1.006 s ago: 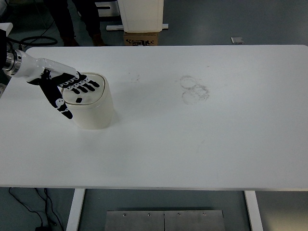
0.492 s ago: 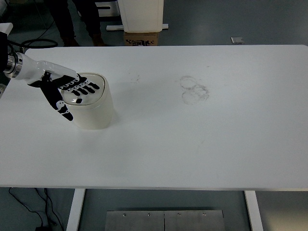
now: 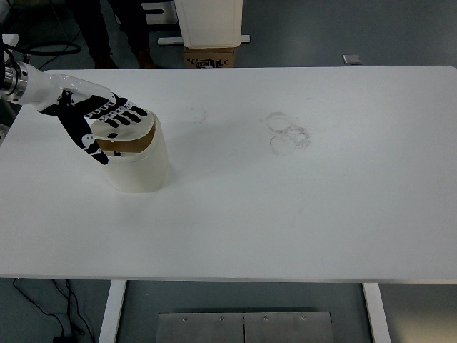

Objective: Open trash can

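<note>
**Lid lifted under the left hand**

Since the earlier frames the left hand [image 3: 100, 121] has risen a little and drawn slightly toward the table's far edge, and the lid of the cream-white cylindrical plastic trash can [image 3: 136, 166] has gone from lying flat and closed to standing tilted, showing a brown band [image 3: 132, 145] beneath its raised edge. That hand, white on the back with black fingers [image 3: 123, 114], comes in from the picture's left edge on a white forearm; its four fingers are spread flat across the top of the lid [image 3: 121, 131], and the thumb [image 3: 91, 145] points down along the can's left side. It grips nothing, the fingers lying extended rather than curled.

The can stands upright on the left part of the broad white rectangular table [image 3: 285, 207], well apart from the faint grey ring marks [image 3: 288, 133] near the table's middle. Beyond the far edge sit a brown cardboard box [image 3: 210, 56] and the legs of a person [image 3: 107, 32]. No right arm shows.
</note>
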`<action>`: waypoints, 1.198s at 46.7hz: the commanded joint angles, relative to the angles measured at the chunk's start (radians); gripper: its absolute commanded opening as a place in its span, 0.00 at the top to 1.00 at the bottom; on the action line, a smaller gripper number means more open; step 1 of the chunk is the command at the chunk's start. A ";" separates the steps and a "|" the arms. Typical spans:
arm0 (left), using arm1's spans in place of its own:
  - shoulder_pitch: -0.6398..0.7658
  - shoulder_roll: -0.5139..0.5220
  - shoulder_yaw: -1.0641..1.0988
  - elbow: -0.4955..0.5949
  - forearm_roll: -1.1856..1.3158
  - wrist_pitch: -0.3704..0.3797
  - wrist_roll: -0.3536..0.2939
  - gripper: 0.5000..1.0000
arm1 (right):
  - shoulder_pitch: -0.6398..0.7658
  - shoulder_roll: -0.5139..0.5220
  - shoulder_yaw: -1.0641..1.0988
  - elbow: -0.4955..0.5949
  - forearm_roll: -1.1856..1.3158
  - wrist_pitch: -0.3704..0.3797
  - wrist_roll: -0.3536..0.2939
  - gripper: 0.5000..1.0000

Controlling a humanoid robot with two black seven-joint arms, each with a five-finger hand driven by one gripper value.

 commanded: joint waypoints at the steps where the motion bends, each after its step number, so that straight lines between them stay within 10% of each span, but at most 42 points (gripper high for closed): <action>1: 0.002 0.002 -0.022 0.025 -0.015 0.000 -0.001 0.00 | 0.000 0.000 -0.001 -0.001 0.000 0.000 0.000 0.02; 56: 0.504 -0.008 -0.533 0.382 -0.403 0.000 -0.009 0.00 | 0.000 0.000 -0.001 0.001 0.000 0.000 0.000 0.02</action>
